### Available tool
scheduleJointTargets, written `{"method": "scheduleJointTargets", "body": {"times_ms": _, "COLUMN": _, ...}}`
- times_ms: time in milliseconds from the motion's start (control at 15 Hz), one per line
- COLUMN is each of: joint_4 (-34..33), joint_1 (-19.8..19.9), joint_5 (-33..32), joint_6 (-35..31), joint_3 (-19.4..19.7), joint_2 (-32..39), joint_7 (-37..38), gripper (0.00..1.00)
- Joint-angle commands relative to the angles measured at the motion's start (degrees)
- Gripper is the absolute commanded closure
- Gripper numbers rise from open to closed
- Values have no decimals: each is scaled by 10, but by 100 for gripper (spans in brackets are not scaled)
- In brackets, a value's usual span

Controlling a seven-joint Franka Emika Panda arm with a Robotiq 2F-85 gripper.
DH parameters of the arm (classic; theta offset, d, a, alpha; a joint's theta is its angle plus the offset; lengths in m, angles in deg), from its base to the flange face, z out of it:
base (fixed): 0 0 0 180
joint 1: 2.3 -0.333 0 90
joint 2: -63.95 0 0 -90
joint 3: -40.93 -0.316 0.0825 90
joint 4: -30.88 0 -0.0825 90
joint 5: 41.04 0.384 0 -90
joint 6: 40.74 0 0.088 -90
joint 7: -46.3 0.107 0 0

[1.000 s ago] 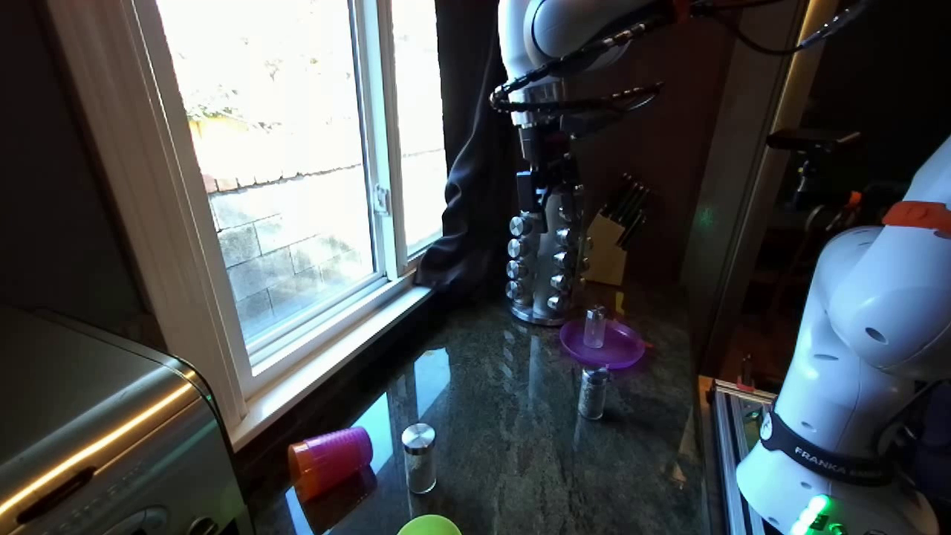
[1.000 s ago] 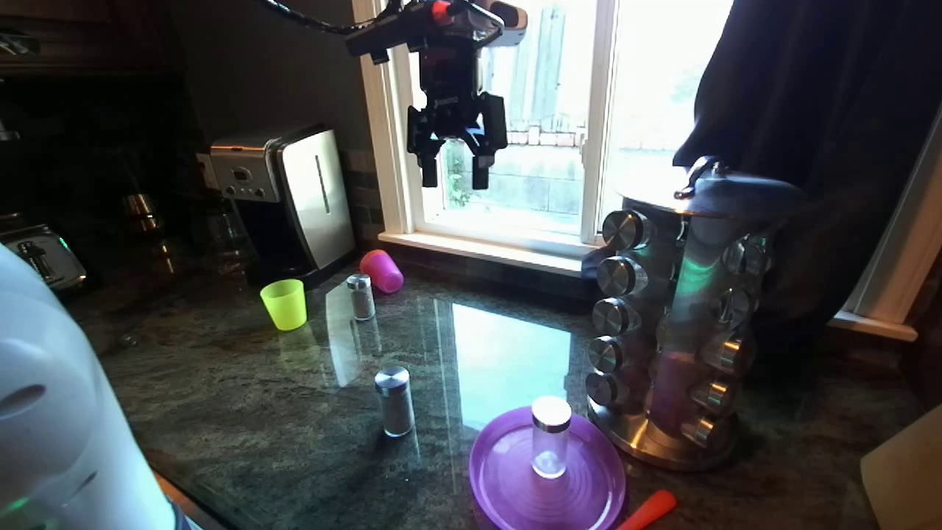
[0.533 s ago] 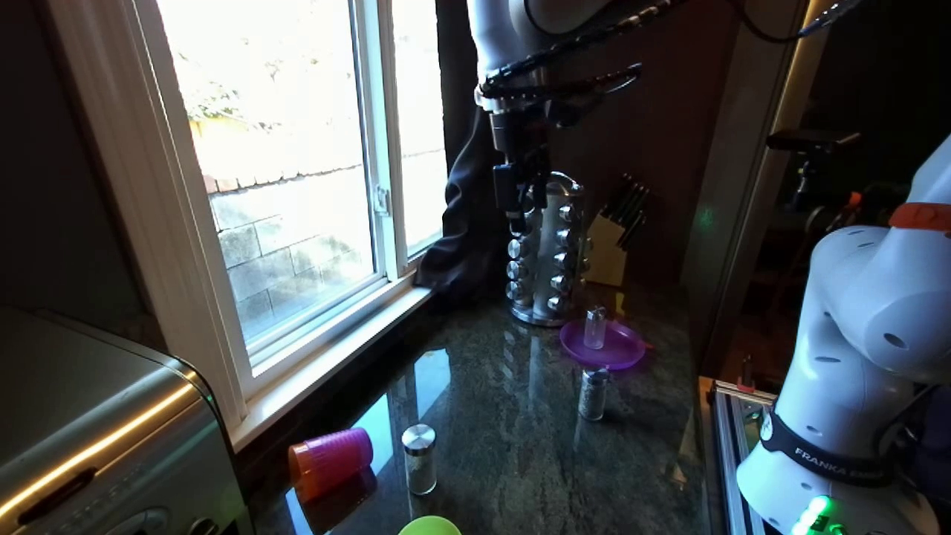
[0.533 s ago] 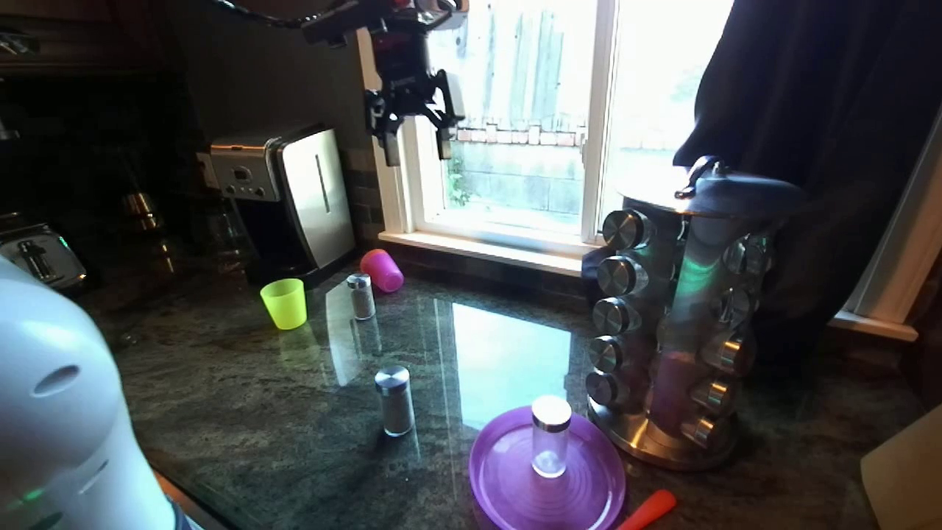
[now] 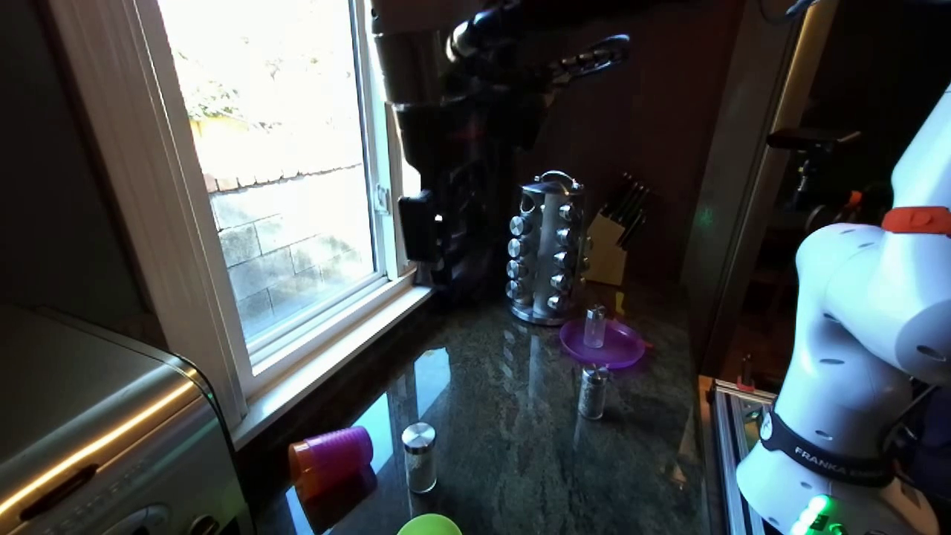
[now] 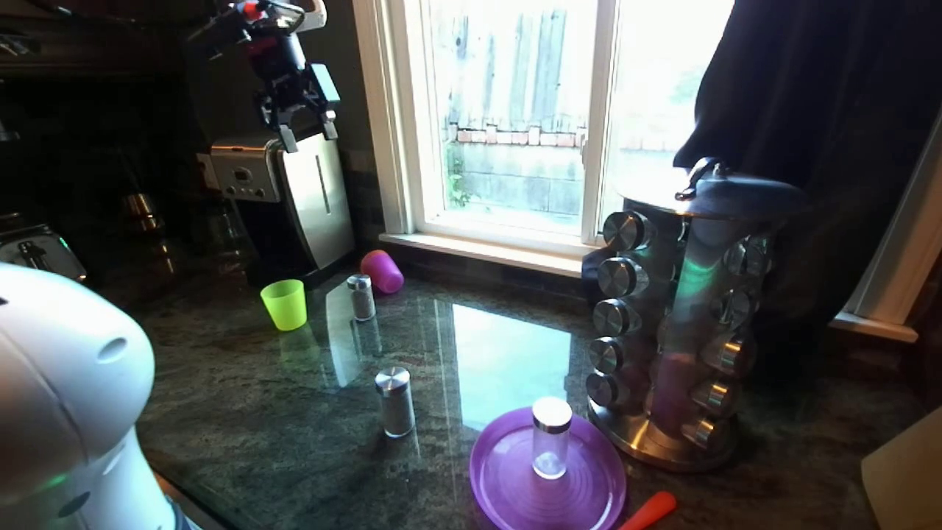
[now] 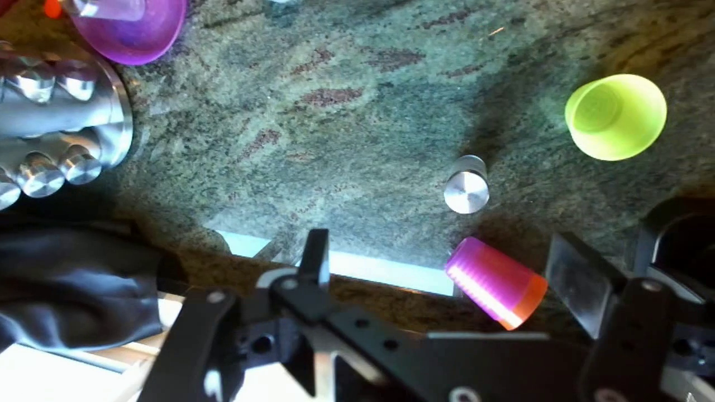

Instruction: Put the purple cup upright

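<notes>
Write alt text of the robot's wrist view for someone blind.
A purple cup lies on its side on a speckled counter, framed by the robot's open hand. Nearby, a lidded jar and a green cup stand upright; a plate shows at top left.

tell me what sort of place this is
Most likely a kitchen, perhaps in a home: a metal spice rack and a knife block stand on a dark, polished stone-look counter.
</notes>
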Motion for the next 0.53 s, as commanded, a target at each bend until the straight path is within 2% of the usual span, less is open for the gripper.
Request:
{"method": "scheduleJointTargets", "body": {"times_ms": 0, "joint_4": -59, "joint_1": -15, "joint_5": -49, "joint_6": -38, "joint_3": -16, "joint_2": 105, "joint_7": 140, "gripper": 0}}
{"method": "scheduleJointTargets", "body": {"times_ms": 200, "joint_4": -98, "joint_1": -29, "joint_5": -100, "joint_6": -73, "joint_3": 11, "joint_2": 159, "joint_7": 193, "gripper": 0}}
{"method": "scheduleJointTargets", "body": {"times_ms": 267, "joint_4": -115, "joint_1": -32, "joint_5": -99, "joint_6": -69, "joint_3": 22, "joint_2": 180, "joint_7": 188, "gripper": 0}}
{"method": "scheduleJointTargets", "body": {"times_ms": 333, "joint_4": -137, "joint_1": -35, "joint_5": -85, "joint_6": -49, "joint_3": 31, "joint_2": 207, "joint_7": 147, "gripper": 0}}
{"method": "scheduleJointTargets", "body": {"times_ms": 400, "joint_4": -92, "joint_1": -43, "joint_5": -85, "joint_6": -70, "joint_3": 35, "joint_2": 159, "joint_7": 164, "gripper": 0}}
{"method": "scheduleJointTargets", "body": {"times_ms": 467, "joint_4": -106, "joint_1": -45, "joint_5": -84, "joint_6": -70, "joint_3": 45, "joint_2": 177, "joint_7": 154, "gripper": 0}}
